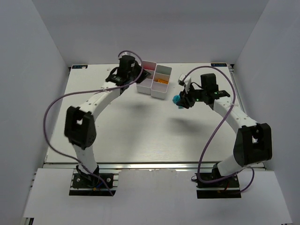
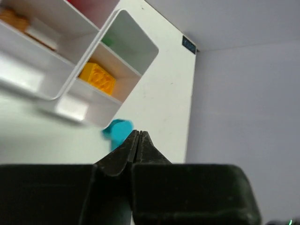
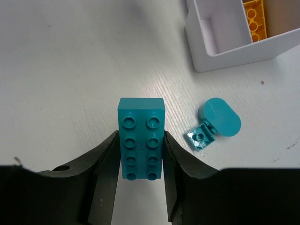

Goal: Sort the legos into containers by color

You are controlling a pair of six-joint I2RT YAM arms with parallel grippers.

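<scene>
A: What do the fingers of the right gripper [image 3: 140, 157] have?

B: They squeeze a blue-green plastic toy brick [image 3: 140, 124] with eight round bumps on top. One black finger [image 3: 108, 164] presses on each long side. The far end of the brick sticks out past the finger tips.

A: What is next to it?

B: A small blue-green plastic piece with a round top [image 3: 219, 117] lies on the white table [image 3: 70, 61]. It is just to the right of the brick and does not touch it.

A: And past that?

B: The white plastic boxes [image 3: 234, 54], joined in a bunch. They sit near the small piece. One box farther back has an orange-yellow brick [image 3: 255, 18] in it.

A: What about the left gripper [image 2: 137, 140]?

B: Its two fingers are pressed flat together with nothing between them. It hangs at the left side of the boxes. From its camera I see a bit of green [image 2: 108, 41] in one box and something red [image 2: 91, 7] in another. The small blue-green piece peeks out behind the finger tips.
</scene>
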